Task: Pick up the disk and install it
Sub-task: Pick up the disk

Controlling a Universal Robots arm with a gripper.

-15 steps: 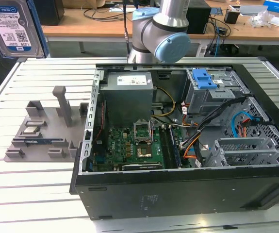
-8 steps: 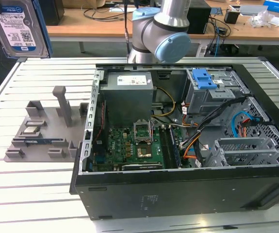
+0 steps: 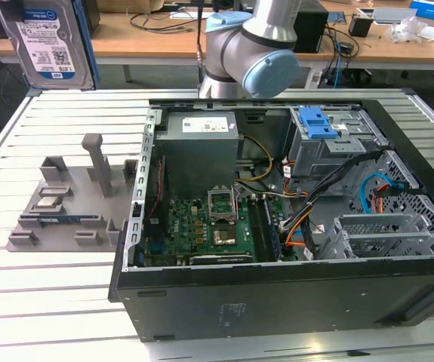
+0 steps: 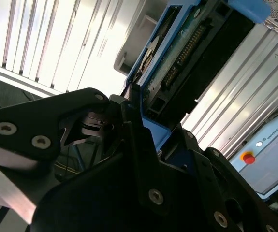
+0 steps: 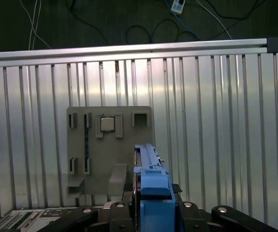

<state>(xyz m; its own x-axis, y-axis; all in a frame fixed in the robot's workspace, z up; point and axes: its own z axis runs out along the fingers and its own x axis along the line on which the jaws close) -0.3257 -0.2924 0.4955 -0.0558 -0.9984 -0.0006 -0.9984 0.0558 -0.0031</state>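
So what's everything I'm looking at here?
disk: one, silver with a blue frame, held aloft at the exterior view's upper left
computer case: one, black, open, on the table
holder: one, grey, beside the case
chip: one, silver, seated in the holder
latch: one, blue, inside the case
table: one, slatted silver
arm: one, grey and blue, behind the case
gripper: one, black, shut on the disk

The flat rectangular silver hard drive point(image 3: 54, 41), with a white-and-blue label and a blue plastic side-rail frame, hangs upright above the slatted table point(image 3: 20, 302) at the exterior view's left, clamped in the tool point(image 4: 151, 121).
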